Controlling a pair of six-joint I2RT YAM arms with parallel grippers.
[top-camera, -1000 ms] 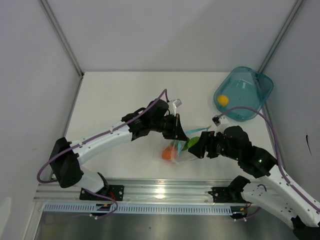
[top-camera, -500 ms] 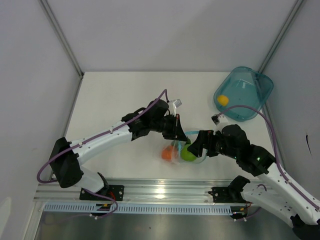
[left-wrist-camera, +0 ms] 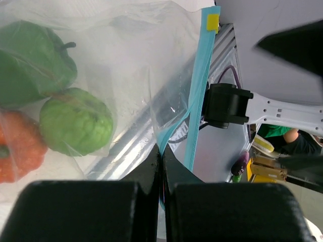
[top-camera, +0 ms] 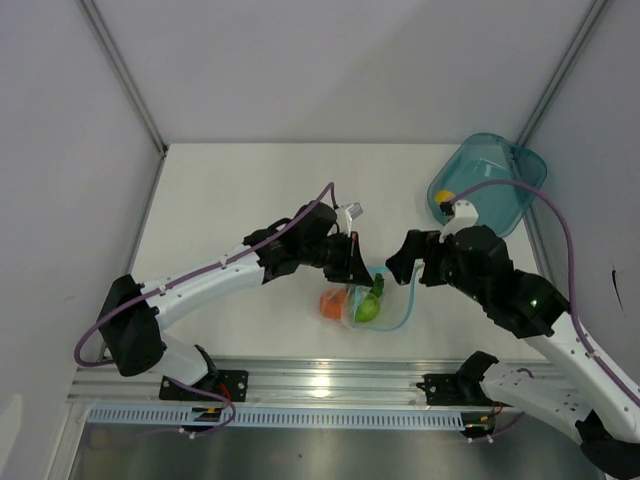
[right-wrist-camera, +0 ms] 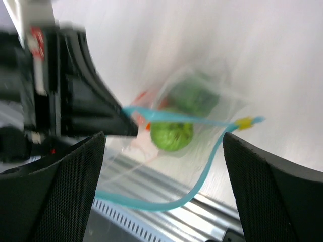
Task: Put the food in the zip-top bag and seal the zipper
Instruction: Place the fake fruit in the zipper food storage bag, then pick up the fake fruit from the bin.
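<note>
So the left gripper has its two black fingers pinched tight on the zipper strip, right where the teal band meets the clear plastic. The bag trails off from that pinch toward the near edge of the table. Three pieces are already inside it: the dark green fruit, the light green fruit pressed right up against it, and the orange-red fruit at the side. From the right wrist camera the strip opens out into a big loop, so the mouth is gaping, with a little yellow tab at one end of it. That view is pretty blurry, though. The right gripper is just beside the bag on the far right side, with its fingers spread wide and nothing between them, not touching the plastic as far as I can see. I honestly can't tell whether the bag's bottom is resting on the table or hanging a bit above it. Further out, the yellow fruit sits by itself in the teal bowl at the far right corner, well apart from the bag.
</note>
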